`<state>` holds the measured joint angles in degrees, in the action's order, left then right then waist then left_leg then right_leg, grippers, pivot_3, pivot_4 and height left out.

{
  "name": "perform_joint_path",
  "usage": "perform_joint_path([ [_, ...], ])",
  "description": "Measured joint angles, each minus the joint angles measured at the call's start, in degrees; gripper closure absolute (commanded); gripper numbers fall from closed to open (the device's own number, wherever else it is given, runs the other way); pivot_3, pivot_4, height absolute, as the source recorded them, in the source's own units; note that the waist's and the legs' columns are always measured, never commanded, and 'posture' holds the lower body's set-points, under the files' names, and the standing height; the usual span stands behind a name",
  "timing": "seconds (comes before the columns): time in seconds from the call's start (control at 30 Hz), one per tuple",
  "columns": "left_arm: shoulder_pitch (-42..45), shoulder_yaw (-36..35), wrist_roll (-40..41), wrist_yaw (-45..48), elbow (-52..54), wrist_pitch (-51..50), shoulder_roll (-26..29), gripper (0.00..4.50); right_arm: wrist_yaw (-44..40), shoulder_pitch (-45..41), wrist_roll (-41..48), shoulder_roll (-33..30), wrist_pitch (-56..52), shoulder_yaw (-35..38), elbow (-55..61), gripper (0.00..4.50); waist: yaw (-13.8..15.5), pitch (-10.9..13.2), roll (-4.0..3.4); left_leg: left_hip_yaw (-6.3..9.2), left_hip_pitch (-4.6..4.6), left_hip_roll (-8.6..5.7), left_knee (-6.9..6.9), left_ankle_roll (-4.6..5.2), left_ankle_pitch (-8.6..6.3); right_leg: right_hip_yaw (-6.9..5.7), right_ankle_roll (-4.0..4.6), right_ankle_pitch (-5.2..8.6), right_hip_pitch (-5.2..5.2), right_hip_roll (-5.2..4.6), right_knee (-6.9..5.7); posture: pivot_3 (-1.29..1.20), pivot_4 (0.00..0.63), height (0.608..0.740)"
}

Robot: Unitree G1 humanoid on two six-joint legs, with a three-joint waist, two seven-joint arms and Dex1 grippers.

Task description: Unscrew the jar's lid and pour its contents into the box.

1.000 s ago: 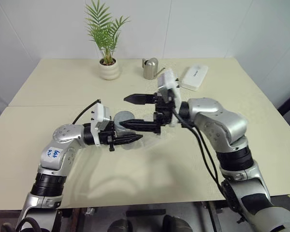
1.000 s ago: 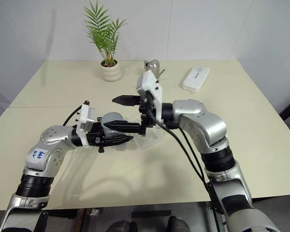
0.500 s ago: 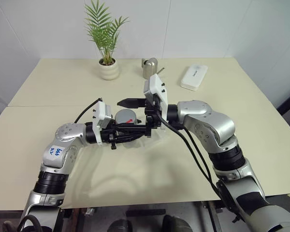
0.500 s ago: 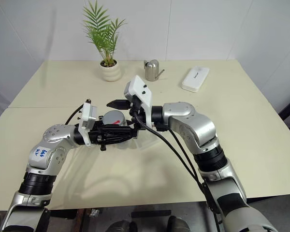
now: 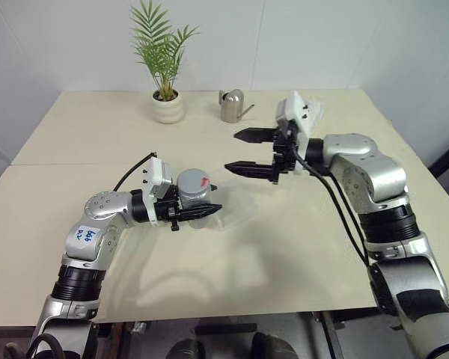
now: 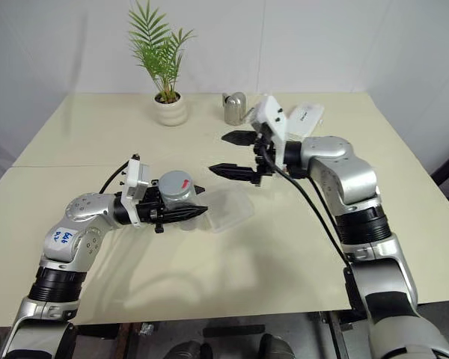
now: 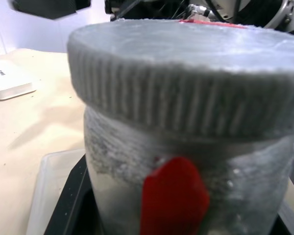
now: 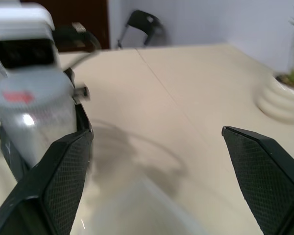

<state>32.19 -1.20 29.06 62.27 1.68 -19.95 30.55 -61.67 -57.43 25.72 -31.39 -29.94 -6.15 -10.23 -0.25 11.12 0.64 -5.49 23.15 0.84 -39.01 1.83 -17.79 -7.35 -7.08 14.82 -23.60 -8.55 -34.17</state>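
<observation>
We are at the unscrewing step, and the lid (image 5: 193, 179) is on the jar (image 5: 195, 198). Our left gripper (image 5: 197, 213) has its fingers clamped on the jar, upright at centre-left of the frame, just left of the box (image 5: 236, 216) on the bench (image 5: 284, 247). Our right gripper (image 5: 246, 152) hangs up and to the right of the jar, well apart, fingers wide and empty. Next, we judge, it must close on the lid and twist.

Beige tabletop (image 5: 97, 142) carries a potted palm (image 5: 165, 67) at the far edge, a silver watering can (image 5: 232, 105) beside it, and a white oblong case (image 6: 305, 114) farther right
</observation>
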Motion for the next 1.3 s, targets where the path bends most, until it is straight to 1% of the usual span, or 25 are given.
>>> perform_joint_path([
  [0.13,-0.1,-0.1,0.0,0.1,0.0,0.1,0.3,2.56,-2.1,0.4,1.4,-0.6,-1.0,1.6,1.3,0.07,-0.5,0.0,0.0,0.01,-0.02,0.02,0.0,-0.01,0.01,0.02,0.0,0.0,-0.01,0.01,-0.03,0.0,0.15,0.74],
  [0.23,0.0,-0.1,0.0,0.1,-0.1,0.2,0.3,2.56,-2.4,0.5,4.5,2.4,-3.8,1.8,6.1,0.07,-0.8,0.0,0.0,0.03,-0.03,0.07,-0.02,-0.02,0.01,0.02,0.0,0.0,-0.01,0.01,-0.06,0.0,0.15,0.74],
  [0.4,0.0,0.0,0.0,0.0,-0.3,0.5,-0.2,2.56,1.9,2.2,5.9,9.6,-8.0,-2.7,14.6,0.07,-1.1,0.0,0.0,0.07,-0.03,0.06,-0.04,-0.02,0.01,0.03,0.0,0.0,0.0,-0.01,-0.08,0.0,0.15,0.74],
  [0.53,0.0,0.0,0.0,0.0,-0.4,0.6,-0.3,2.56,6.0,2.4,4.8,13.3,-9.3,-5.5,14.9,0.07,-1.0,0.0,0.0,0.1,-0.02,0.04,-0.05,-0.02,0.01,0.03,0.0,0.0,0.0,-0.02,-0.09,0.0,0.15,0.74],
  [0.6,0.1,0.1,0.0,0.0,-0.4,0.6,-0.3,2.56,7.2,2.2,3.7,14.2,-9.1,-6.4,14.6,0.07,-1.0,0.0,0.0,0.1,-0.02,0.03,-0.05,-0.01,0.01,0.04,0.0,0.0,0.0,-0.02,-0.08,0.0,0.15,0.74],
  [0.8,0.1,0.1,0.0,0.1,-0.4,0.6,-0.3,2.56,7.7,1.3,2.4,14.3,-8.5,-6.5,13.1,0.07,-1.3,0.0,0.0,0.09,-0.02,0.04,-0.04,-0.01,0.01,0.04,0.0,0.0,0.0,-0.01,-0.09,0.0,0.15,0.74],
  [1.07,0.1,0.0,-0.1,-0.6,-0.4,0.1,-0.3,2.56,5.0,0.5,2.2,13.1,-5.8,-6.5,10.2,0.07,-1.3,0.0,0.0,0.09,-0.02,0.04,-0.05,-0.01,0.01,0.04,0.0,0.0,0.0,-0.01,-0.09,0.0,0.15,0.74],
  [1.3,0.1,-0.1,-0.3,-1.5,-1.8,-0.4,-0.1,2.56,0.4,0.5,2.1,8.2,-0.3,-6.3,6.6,0.07,-1.2,0.0,0.0,0.08,-0.02,0.03,-0.05,-0.01,0.01,0.03,0.0,0.0,0.0,-0.01,-0.08,0.0,0.15,0.74],
])
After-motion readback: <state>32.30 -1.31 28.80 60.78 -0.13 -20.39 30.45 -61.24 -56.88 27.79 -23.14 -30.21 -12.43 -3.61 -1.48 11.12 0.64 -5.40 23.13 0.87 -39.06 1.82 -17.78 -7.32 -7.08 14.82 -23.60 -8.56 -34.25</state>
